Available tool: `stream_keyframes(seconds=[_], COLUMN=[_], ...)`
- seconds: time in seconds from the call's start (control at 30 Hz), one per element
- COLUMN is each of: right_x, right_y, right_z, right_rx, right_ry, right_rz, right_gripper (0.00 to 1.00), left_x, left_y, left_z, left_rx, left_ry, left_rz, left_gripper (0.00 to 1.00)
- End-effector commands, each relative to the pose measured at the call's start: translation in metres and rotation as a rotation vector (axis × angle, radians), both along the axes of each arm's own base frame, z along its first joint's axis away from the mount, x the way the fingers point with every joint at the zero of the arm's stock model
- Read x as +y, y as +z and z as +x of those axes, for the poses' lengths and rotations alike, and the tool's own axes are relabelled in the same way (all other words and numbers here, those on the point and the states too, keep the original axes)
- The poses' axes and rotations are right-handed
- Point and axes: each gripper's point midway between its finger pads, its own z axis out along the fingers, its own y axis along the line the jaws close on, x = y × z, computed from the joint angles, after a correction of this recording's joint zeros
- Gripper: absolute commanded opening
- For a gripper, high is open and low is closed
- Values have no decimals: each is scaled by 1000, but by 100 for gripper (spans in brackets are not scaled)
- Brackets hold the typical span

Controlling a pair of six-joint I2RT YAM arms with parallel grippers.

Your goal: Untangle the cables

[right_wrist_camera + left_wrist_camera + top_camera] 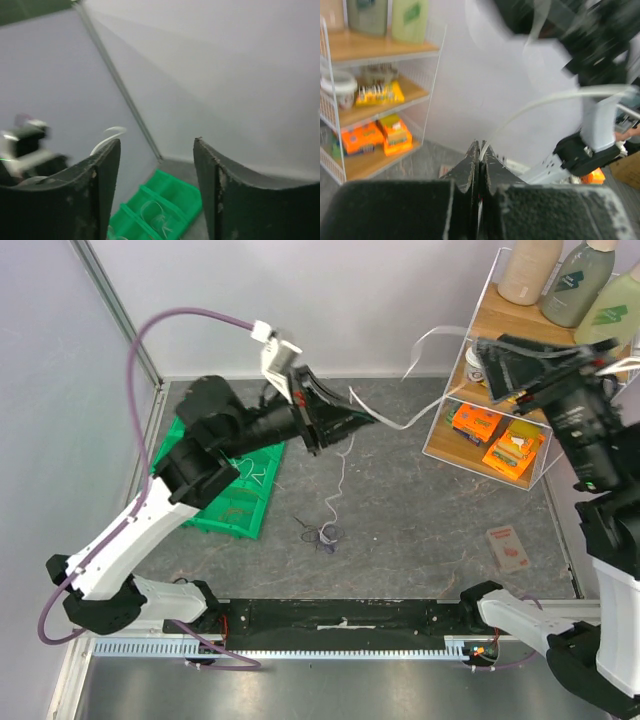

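Lettering on the bottles and orange packets of the shelf is too blurred to read. Most of the cables lie as a small clump of purple and dark strands on the worktop, right of the green bin. Above them the left end effector is pressed together on a white cable that arcs toward the shelf; a thinner white strand hangs down to the clump. The right end effector is spread, holding nothing
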Motion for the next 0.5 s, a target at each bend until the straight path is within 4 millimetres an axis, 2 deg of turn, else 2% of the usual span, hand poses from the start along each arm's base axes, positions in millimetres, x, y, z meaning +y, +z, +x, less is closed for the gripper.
stream_keyframes(seconds=[0.0, 0.03, 0.1, 0.17, 0.2, 0.3, 0.47], right_x=[-15, -1, 37, 70, 79, 88, 102], right_y=[-99, -116, -135, -153, -160, -171, -177], right_z=[47, 46, 31, 6, -2, -16, -12], right_rx=[298, 301, 237, 167, 141, 100, 115], right_ry=[-182, -111, 115, 364, 443, 535, 630], right_rz=[-189, -257, -364, -408, -401, -355, -316], right_gripper=[81, 89, 98, 98, 98, 98, 98], left_x=[18, 22, 27, 30, 29, 28, 31], left_y=[73, 89, 112, 130, 135, 148, 161], left_z=[-8, -8, -5, -2, -2, -4, -9], left_rx=[-145, -163, -174, -165, -162, -134, -106], left_ry=[31, 48, 81, 99, 96, 73, 44], left_rz=[-132, -164, -214, -255, -270, -316, -372], left_gripper=[2, 2, 2, 2, 2, 2, 2])
